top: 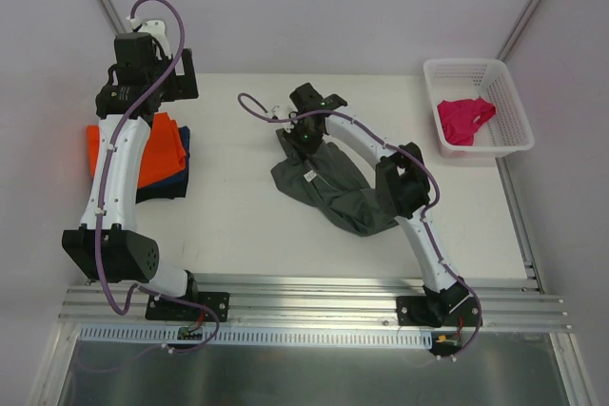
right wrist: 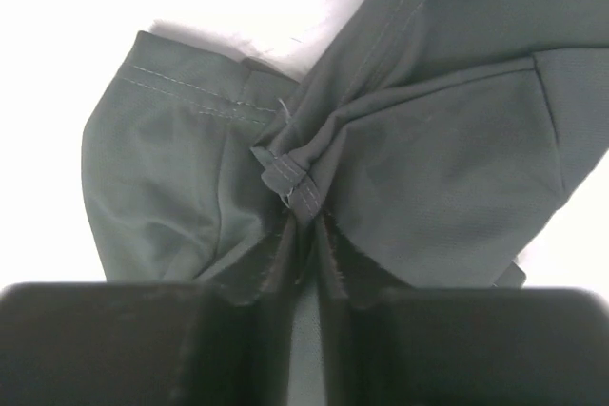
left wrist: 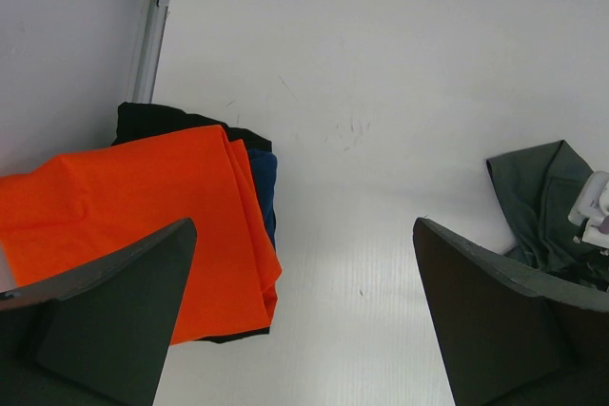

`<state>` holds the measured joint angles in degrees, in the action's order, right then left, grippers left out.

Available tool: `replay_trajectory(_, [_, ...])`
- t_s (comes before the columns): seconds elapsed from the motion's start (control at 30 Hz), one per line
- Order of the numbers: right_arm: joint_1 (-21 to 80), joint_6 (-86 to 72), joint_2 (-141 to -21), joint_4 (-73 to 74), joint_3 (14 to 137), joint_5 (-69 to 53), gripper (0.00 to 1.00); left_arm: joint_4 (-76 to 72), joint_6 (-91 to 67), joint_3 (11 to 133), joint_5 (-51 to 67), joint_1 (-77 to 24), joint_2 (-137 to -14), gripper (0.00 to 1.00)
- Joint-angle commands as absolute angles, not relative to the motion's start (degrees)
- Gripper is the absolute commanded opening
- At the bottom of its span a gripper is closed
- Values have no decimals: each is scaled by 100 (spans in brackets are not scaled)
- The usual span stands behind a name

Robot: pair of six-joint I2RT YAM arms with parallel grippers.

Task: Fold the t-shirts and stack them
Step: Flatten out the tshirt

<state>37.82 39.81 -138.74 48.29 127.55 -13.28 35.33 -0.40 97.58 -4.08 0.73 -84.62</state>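
The left arm is reaching from its near-left base toward the far-left corner of the table (top: 238,225), with its wrist hanging above the stack of folded shirts. The left gripper (left wrist: 303,325) is standing fully open and holding nothing, its two dark fingers (left wrist: 114,320) spread wide apart high above the table. The orange t-shirt (top: 167,145) is lying folded on top of the navy t-shirt (top: 169,185) at the left edge of the table; the arm link is covering part of this stack in the top view. The left wrist view is showing the stack, with a blue edge and a black edge protruding from under the orange cloth. The right arm is extending from its near-right base, bending at the elbow and reaching left toward the table centre. The right gripper (right wrist: 304,235) is pinching a bunched fold of the dark grey t-shirt (top: 333,189), which is lying crumpled at the table centre. The right wrist view is showing this pinch, with a stitched hem gathering between the nearly closed fingers. At the far right, the magenta t-shirt (top: 464,119) is lying crumpled inside the white basket (top: 481,148).
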Motion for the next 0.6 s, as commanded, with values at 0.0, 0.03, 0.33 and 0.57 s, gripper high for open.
replay_trajectory(0.0, [3709,3973,-13571,4852,12666,-1178,10,3437,17,9932,-290,70,-8446,99])
replay_trajectory(0.03, [3692,3947,-13501,4799,12639,-1126,9,3437,18,9923,-281,70,-8455,99])
replay_trajectory(0.33, [3323,3929,-12413,4887,12297,-923,7,3436,-237,9976,-88,62,-8613,99])
replay_trajectory(0.57, [2928,4016,-11533,4887,11918,-677,7,3437,-299,9967,-9,44,-8710,99])
